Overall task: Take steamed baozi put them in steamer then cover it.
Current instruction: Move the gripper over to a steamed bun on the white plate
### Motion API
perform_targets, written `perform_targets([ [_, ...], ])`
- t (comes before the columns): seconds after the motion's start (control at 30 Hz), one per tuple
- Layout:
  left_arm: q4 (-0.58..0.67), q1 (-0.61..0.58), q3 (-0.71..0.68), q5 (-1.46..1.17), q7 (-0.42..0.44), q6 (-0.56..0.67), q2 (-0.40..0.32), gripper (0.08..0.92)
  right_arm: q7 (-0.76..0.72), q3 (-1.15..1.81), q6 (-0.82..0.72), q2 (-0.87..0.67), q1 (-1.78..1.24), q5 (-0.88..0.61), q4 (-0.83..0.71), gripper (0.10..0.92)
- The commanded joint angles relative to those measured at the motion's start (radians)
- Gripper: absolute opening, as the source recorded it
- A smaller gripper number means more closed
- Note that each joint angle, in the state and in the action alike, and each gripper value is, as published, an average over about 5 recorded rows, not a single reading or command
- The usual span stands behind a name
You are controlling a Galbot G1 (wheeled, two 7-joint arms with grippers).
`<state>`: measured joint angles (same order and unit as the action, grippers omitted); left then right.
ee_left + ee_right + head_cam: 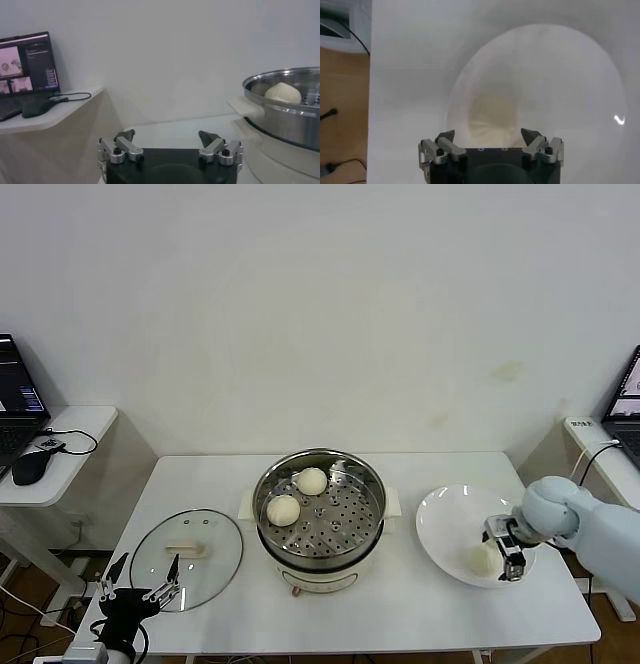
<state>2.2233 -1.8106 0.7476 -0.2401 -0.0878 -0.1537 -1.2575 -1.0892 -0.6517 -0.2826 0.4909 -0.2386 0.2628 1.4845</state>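
The steamer (319, 519) sits in the middle of the counter (400, 614), mouth straight up, its two cream side handles running left to right. Two buns are inside on the holed tray: one bun (284, 509) on the left part of the tray, another bun (312, 480) toward the far rim.

Right of the steamer is a white plate (448, 514), and a third bun (483, 558) lies on its near part. So three buns are on show in the head view, two in the pot and one on the plate.

The right hand (505, 552) is down over that plate, fingers spread wide, with the bun between them; whether they touch it cannot be told. The right wrist view puts the pale bun (492, 120) just ahead of the open fingers (445, 136) on the plate (560, 70), a closeness the head view shows too.

Left of the steamer lies the glass lid (187, 559), flat, handle up, that handle's long side running left to right.

The left hand (142, 582) hangs at the counter's near edge by the lid, fingers spread, empty. Its wrist view catches the steamer's wall (285, 117) and a bun (283, 93) peeking over the rim, plus a laptop (27, 62) on a side desk.
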Motion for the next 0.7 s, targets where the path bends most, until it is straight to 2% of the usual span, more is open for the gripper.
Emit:
perform_targets([
  [0.03,-0.001,0.001,-0.001,0.001,0.001,0.000,-0.001,0.823,0.021,0.036,-0.005,0.041,-0.040,0.012,-0.038,0.816],
  [0.5,0.000,0.000,-0.001,0.000,0.001,0.001,-0.004,0.823,0.026,0.037,-0.025,0.076,-0.042,0.019,-0.062,0.740],
  [0.7,0.002,0.000,0.001,0.000,0.001,0.001,-0.005,0.823,0.019,0.045,-0.029,0.073,-0.031,0.010,-0.059,0.663],
])
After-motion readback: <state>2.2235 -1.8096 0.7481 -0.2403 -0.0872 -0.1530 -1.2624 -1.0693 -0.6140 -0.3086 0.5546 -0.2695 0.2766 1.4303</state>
